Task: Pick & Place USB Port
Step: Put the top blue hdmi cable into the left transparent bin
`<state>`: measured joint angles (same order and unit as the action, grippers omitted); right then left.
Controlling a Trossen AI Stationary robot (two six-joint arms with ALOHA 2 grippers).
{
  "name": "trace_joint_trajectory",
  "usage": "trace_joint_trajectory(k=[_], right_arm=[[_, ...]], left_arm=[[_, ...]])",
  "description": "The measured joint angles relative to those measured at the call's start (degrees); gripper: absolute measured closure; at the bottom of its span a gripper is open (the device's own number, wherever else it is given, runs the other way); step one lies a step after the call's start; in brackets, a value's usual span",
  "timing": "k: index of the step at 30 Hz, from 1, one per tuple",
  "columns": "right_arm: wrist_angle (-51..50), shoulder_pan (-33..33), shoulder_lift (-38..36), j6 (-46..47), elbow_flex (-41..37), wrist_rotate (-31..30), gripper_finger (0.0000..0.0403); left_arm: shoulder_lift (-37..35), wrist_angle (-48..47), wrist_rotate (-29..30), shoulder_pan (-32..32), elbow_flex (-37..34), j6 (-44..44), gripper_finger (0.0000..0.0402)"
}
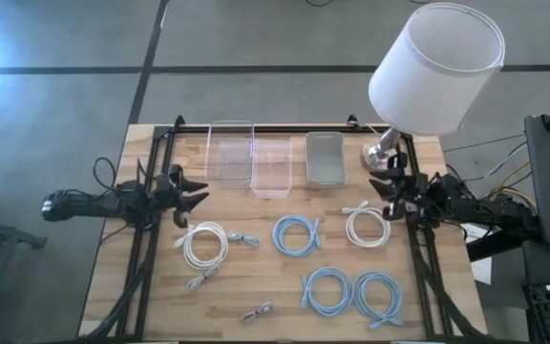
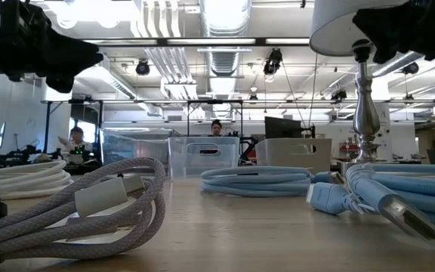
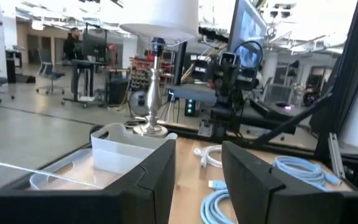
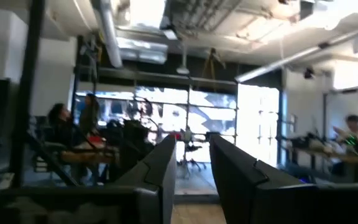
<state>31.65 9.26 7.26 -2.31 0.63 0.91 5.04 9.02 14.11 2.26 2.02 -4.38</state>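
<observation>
Several coiled USB cables lie flat on the wooden table: a white one at the left, a blue one in the middle, a white one at the right, two blue ones nearer, and a small pale cable at the near edge. My left gripper hovers open at the table's left side, above and left of the white coil. My right gripper hovers open at the right side, near the lamp base.
Two clear bins and a grey bin stand along the far edge. A lamp with a white shade stands on its metal base at the far right corner. People sit in the room beyond.
</observation>
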Motion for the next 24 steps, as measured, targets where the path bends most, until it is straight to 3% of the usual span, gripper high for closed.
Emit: trace_joint_trajectory(k=[8, 12, 17, 24], right_arm=[[-0.01, 0.02, 13.5, 4.33, 7.98, 0.41, 0.0248], [-7.62, 0.0, 22.75, 6.7, 14.87, 0.43, 0.0232], [-22.13, 0.0, 35.62, 7.49, 22.39, 0.43, 0.0225], [-25.92, 0.0, 54.14, 10.22, 29.22, 0.46, 0.0225]], left_arm=[[3.15, -0.06, 0.07, 0.0, 6.41, 5.18, 0.0209], [6.52, -0.24, 0.09, 0.01, 9.85, 6.24, 0.0187], [12.97, -4.32, 0.17, 0.04, 14.18, 4.48, 0.0186], [22.73, -5.33, 0.33, 0.04, 17.48, 8.37, 0.0188]])
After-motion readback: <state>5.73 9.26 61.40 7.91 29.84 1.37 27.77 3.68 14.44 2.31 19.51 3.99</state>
